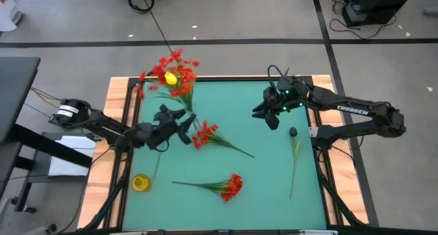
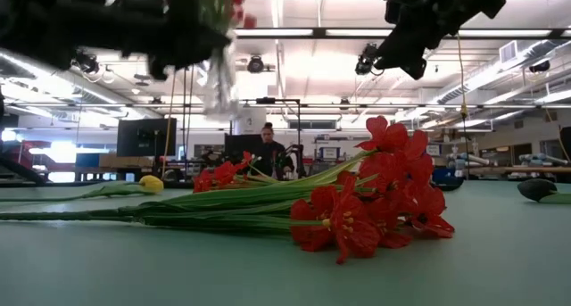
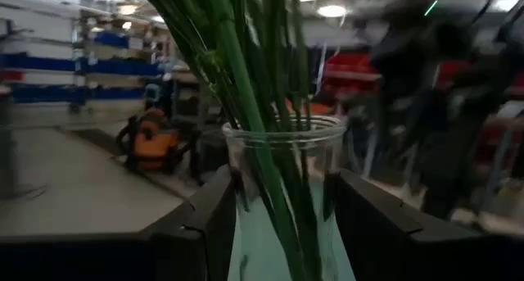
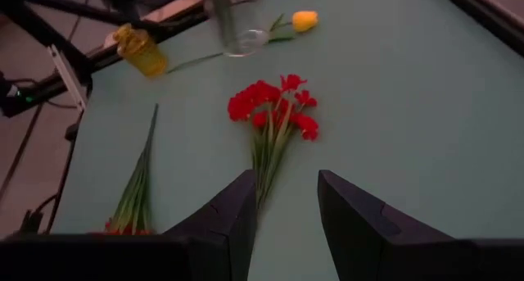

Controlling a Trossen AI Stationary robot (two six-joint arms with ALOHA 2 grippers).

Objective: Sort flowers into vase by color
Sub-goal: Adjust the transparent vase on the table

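My left gripper is shut on a clear glass vase that carries red sprays and one yellow flower; in the low view the vase hangs high above the table. My right gripper is open and empty over the table's far right, fingers spread, with a red spray lying ahead of it. That spray and a second red spray lie flat on the mat. A yellow tulip lies beyond the vase, and its stem shows on the mat. My left gripper pinches the vase's body just below its rim, one finger on each side of the glass. The fingers come level from the table's left. The vase is lifted clear of the table and roughly upright, with green stems standing inside it.
A small yellow glass vessel sits near the mat's near left corner. A flower with a dark bud lies near the right edge, its stem pointing toward the near side. A wooden frame borders the green mat. A person stands far behind the table.
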